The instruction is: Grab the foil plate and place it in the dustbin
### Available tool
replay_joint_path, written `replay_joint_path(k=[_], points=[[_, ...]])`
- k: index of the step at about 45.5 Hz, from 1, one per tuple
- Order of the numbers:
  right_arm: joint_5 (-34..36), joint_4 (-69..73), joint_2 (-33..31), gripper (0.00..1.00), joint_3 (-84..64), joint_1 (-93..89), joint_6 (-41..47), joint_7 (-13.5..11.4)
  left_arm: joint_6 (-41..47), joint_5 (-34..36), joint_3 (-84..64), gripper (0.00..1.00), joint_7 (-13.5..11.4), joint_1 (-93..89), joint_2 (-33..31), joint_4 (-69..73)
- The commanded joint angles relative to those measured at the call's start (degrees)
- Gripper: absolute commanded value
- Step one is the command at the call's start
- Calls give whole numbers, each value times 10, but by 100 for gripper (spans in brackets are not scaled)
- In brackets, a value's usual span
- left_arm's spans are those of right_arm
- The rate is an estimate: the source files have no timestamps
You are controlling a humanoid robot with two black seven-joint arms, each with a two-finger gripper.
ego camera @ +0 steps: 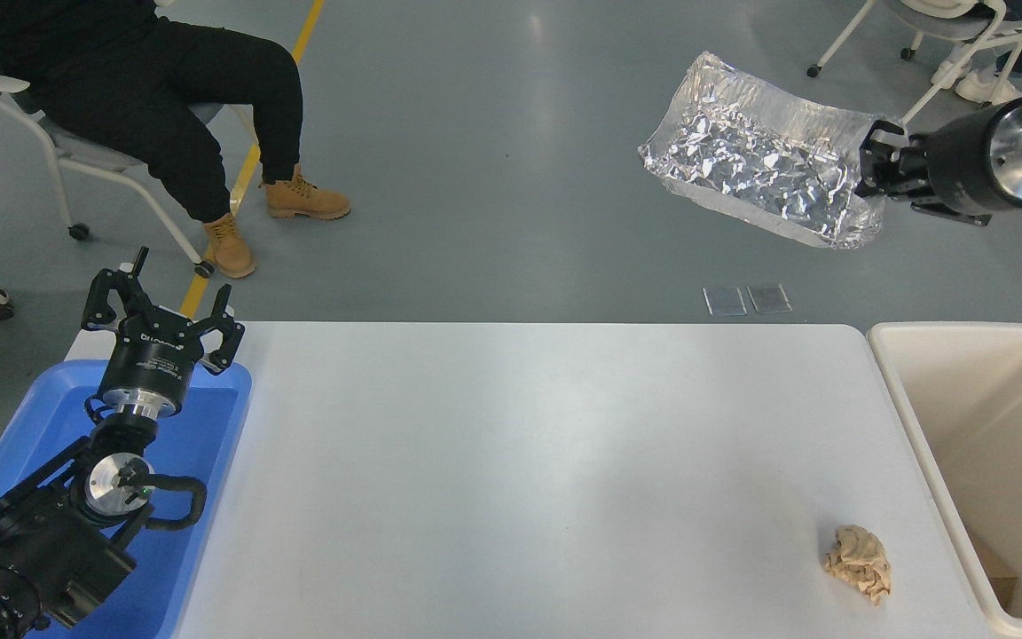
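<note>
My right gripper (873, 164) is shut on the right end of the shiny crinkled foil plate (755, 160) and holds it high in the air, at the upper right of the head view, above the table's far edge. The plate hangs tilted with its open side toward the camera. The cream dustbin (906, 399) stands at the table's right end, below and right of the plate. My left gripper (165, 306) is open and parked at the lower left over the blue tray.
A blue shallow tray (218, 426) lies at the table's left end. A small crumpled tan paper ball (859, 561) lies near the front right, beside the bin. A seated person (165, 98) is at the far left; a wheeled chair (946, 44) stands far right.
</note>
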Motion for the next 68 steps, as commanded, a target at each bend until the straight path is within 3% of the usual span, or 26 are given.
replay_joint_path(k=[1, 9, 21, 30, 41, 68], points=[[1, -4, -4, 0, -14, 15, 3, -1, 0, 0, 0, 99, 0, 0, 0, 0], [16, -21, -4, 0, -57, 2, -28, -2, 0, 0, -1, 99, 0, 0, 0, 0], [154, -113, -15, 0, -142, -118, -84, -2, 0, 0, -1, 99, 0, 0, 0, 0], [238, -199, -31, 0, -137, -277, -140, -2, 0, 0, 0, 99, 0, 0, 0, 0], [373, -303, -30, 0, -117, -451, -146, -2, 0, 0, 0, 99, 0, 0, 0, 0], [390, -436, -31, 0, 52, -732, -218, -2, 0, 0, -1, 99, 0, 0, 0, 0]])
